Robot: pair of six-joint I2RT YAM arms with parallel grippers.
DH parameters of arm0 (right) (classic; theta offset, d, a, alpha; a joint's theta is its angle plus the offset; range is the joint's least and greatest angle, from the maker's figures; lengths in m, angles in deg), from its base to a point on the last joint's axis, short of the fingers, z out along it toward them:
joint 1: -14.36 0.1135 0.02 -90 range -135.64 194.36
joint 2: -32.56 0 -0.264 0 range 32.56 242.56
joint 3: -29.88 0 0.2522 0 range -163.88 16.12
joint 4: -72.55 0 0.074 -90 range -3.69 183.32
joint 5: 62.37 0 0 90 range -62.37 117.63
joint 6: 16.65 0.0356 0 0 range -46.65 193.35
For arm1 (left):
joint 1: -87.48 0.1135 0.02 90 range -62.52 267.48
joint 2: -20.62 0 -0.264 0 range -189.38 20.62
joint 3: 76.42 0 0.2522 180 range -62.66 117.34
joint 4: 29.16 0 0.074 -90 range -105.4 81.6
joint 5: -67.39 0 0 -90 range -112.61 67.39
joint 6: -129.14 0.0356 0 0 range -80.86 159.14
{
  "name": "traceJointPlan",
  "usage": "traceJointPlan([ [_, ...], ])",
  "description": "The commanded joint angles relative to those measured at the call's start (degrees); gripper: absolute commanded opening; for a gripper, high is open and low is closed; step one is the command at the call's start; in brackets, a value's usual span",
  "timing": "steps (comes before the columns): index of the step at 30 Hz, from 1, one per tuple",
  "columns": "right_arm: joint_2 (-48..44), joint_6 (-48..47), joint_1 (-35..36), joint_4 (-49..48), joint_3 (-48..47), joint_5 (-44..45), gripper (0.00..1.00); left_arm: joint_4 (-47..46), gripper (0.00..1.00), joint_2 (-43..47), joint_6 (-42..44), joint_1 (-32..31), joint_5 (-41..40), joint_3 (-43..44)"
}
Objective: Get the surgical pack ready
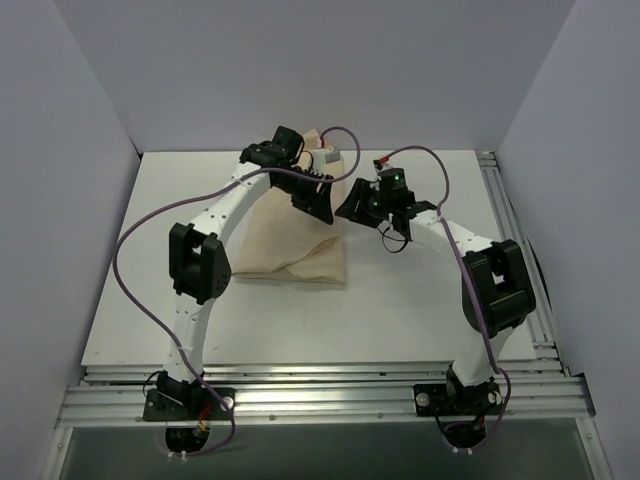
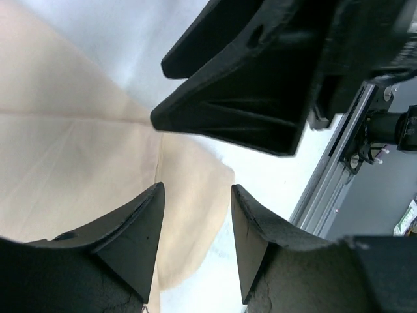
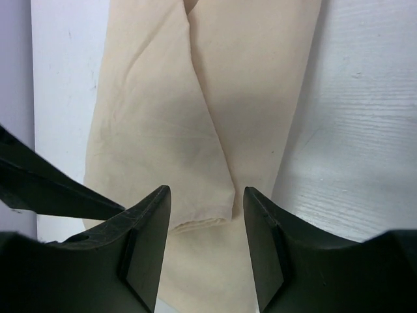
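The jaws of the left gripper (image 2: 195, 251) are held apart, empty, above the folded tan cloth surgical pack (image 2: 71, 156). Those of the right gripper (image 3: 207, 251) are also parted, nothing clamped, over a folded cloth edge. The pack is laid on the white table (image 1: 420, 300), left of centre

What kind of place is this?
Probably a robot lab test cell, not a clinic: two arms bolted to an aluminium rail, a white table boxed in by plain panels, one tan cloth on it.
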Motion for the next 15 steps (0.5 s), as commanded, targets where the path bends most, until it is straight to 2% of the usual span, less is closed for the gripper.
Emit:
traceJointPlan([
  [1,2.3,0.3,1.7,-0.9,-1.7,-3.1,0.45,5.1,0.54,7.4,2.2,4.2,-2.9,1.1],
  [3,4.2,-0.2,2.1,-0.2,-2.0,-3.8,0.45,4.7,0.54,9.0,1.7,7.1,-6.8,-1.4],
  [8,7.0,-0.4,2.4,0.2,-2.0,-5.2,0.46,0.0,0.54,13.5,1.1,17.3,-15.8,-14.1],
  [12,7.9,-0.7,3.0,-0.2,-2.2,-6.0,0.45,-3.7,0.54,15.6,3.7,20.2,-19.9,-23.6],
  [15,9.0,-0.7,3.2,-0.2,-2.6,-6.9,0.4,-5.0,0.53,15.6,4.6,20.6,-21.6,-28.9],
])
